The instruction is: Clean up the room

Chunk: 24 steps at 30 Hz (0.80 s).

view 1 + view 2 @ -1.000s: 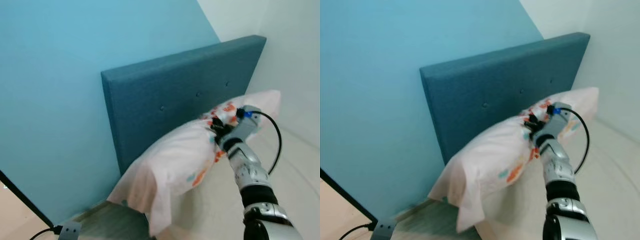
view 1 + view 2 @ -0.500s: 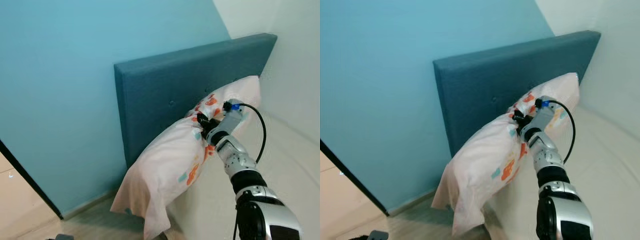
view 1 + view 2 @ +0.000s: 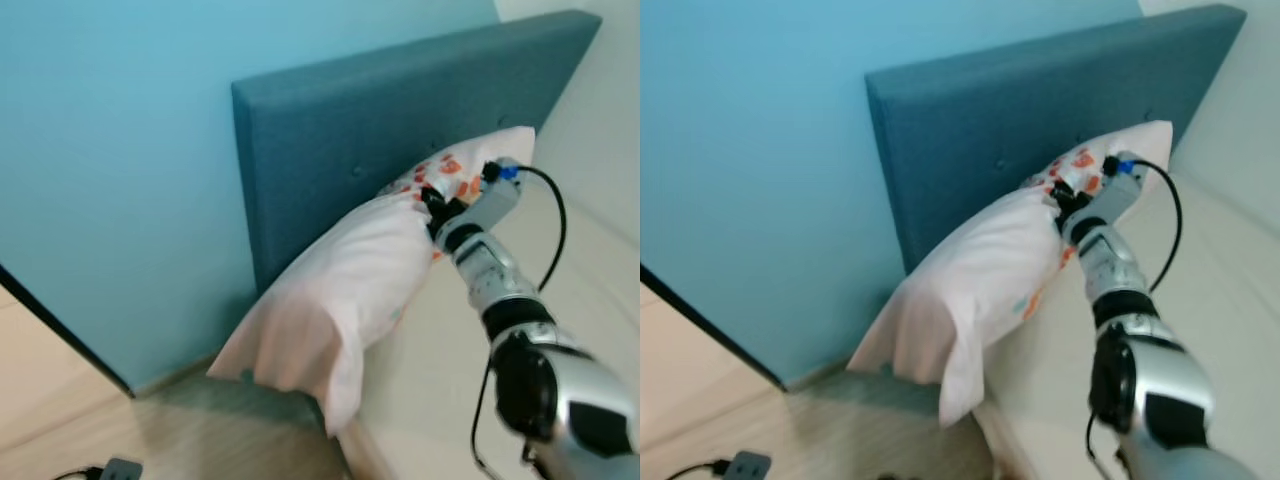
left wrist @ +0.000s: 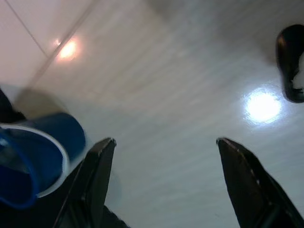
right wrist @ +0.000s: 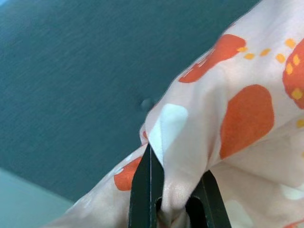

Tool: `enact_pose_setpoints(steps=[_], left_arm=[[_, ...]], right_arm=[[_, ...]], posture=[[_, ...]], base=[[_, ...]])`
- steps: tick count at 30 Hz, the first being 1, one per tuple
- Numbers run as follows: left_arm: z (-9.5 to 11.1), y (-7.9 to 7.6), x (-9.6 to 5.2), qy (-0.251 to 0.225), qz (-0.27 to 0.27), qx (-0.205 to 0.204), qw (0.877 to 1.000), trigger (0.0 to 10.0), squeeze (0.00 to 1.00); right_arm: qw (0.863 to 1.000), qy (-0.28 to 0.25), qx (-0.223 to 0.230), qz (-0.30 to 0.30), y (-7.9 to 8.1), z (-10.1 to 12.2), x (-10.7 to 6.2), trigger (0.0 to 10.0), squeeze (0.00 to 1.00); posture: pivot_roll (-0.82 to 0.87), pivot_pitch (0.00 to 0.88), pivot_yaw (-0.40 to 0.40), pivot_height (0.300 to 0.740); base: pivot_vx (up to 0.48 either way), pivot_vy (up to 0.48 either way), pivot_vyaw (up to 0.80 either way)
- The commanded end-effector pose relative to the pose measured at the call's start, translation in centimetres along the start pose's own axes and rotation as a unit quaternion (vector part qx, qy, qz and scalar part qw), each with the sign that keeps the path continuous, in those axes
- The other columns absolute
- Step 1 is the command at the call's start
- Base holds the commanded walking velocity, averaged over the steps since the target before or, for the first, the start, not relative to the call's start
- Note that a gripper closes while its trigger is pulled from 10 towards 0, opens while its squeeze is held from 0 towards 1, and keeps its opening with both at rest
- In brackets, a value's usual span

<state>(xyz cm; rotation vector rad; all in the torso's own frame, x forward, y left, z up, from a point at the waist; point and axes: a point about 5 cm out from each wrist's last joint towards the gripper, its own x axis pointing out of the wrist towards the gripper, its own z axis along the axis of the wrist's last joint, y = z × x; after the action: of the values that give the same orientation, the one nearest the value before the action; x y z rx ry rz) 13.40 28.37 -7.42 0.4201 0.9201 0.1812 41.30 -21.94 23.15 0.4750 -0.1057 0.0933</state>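
R gripper is pinched on a fold of the pillow, fabric bunched between its black fingers. Pillow is pale pink w/ orange spots, lying tilted against the dark blue padded headboard, its lower corner hanging past the mattress edge over the wood floor. Light blue wall behind. L gripper hangs idle over pale floor, fingers spread apart w/ nothing between, a blue cup-like thing beside it.
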Motion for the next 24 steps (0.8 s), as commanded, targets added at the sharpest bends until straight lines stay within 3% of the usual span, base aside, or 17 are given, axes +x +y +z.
enact_pose_setpoints(steps=[1, 7, 11, 12, 13, 15, 16, 19, 20, 23, 24], left_arm=[[-1.9, 1.6, -0.7, 0.009, 0.005, 0.020, 1.000, 10.0, 0.00], [-2.0, 3.0, -1.4, -0.032, 0.010, 0.036, 0.999, 10.0, 0.00], [-1.9, 2.9, -1.9, -0.059, 0.004, 0.049, 0.997, 10.0, 0.00], [-2.0, 2.7, -2.1, -0.064, 0.001, 0.050, 0.997, 10.0, 0.00], [-2.0, 2.7, -2.1, -0.064, 0.001, 0.050, 0.997, 10.0, 0.00], [-2.2, 2.1, -2.4, -0.070, -0.008, 0.055, 0.996, 10.0, 0.00], [-2.2, 2.1, -2.4, -0.070, -0.008, 0.055, 0.996, 10.0, 0.00], [-2.8, 1.3, -2.8, -0.070, -0.026, 0.062, 0.995, 10.0, 0.00], [-2.8, 1.3, -2.8, -0.070, -0.026, 0.062, 0.995, 10.0, 0.00], [-3.3, 1.1, -3.1, -0.065, -0.034, 0.064, 0.995, 10.0, 0.00], [-3.3, 1.1, -3.1, -0.065, -0.034, 0.064, 0.995, 10.0, 0.00]], right_arm=[[0.992, -0.126, -0.010, 0.014, 1.4, 7.0, 0.7, 10.0, 0.00], [0.980, -0.196, 0.020, 0.019, 1.7, 10.6, 0.4, 10.0, 0.00], [0.980, -0.187, 0.063, 0.004, 0.0, 8.7, 0.0, 10.0, 0.00], [0.985, -0.156, 0.074, -0.008, -1.0, 6.3, -0.2, 10.0, 0.00], [0.985, -0.156, 0.074, -0.008, -1.0, 6.3, -0.2, 10.0, 0.00], [0.993, -0.085, 0.069, -0.032, -2.4, 1.7, -1.0, 10.0, 0.00], [0.993, -0.085, 0.069, -0.032, -2.4, 1.7, -1.0, 10.0, 0.00], [0.989, 0.051, 0.072, -0.115, -6.5, -7.5, -5.1, 10.0, 0.00], [0.989, 0.051, 0.072, -0.115, -6.5, -7.5, -5.1, 10.0, 0.00], [0.973, 0.120, 0.054, -0.192, -10.0, -11.8, -9.6, 10.0, 0.00], [0.973, 0.120, 0.054, -0.192, -10.0, -11.8, -9.6, 10.0, 0.00]], posture=[[0.25, 0.301, -0.012, 0.740], [0.30, 0.358, -0.001, 0.740], [0.30, 0.380, -0.003, 0.740], [0.29, 0.386, -0.003, 0.740], [0.29, 0.386, -0.003, 0.740], [0.28, 0.395, -0.002, 0.740], [0.28, 0.395, -0.002, 0.740], [0.27, 0.398, 0.002, 0.740], [0.27, 0.398, 0.002, 0.740], [0.26, 0.385, 0.008, 0.740], [0.26, 0.385, 0.008, 0.740]], base=[[0.000, 0.000, 0.00], [0.000, 0.000, 0.00], [0.000, 0.000, 0.00], [0.000, 0.000, 0.00], [0.000, 0.000, 0.00], [0.000, 0.000, 0.00], [0.000, 0.000, 0.00], [0.000, 0.000, 0.00], [0.000, 0.000, 0.00], [0.000, 0.000, 0.00], [0.000, 0.000, 0.00]])
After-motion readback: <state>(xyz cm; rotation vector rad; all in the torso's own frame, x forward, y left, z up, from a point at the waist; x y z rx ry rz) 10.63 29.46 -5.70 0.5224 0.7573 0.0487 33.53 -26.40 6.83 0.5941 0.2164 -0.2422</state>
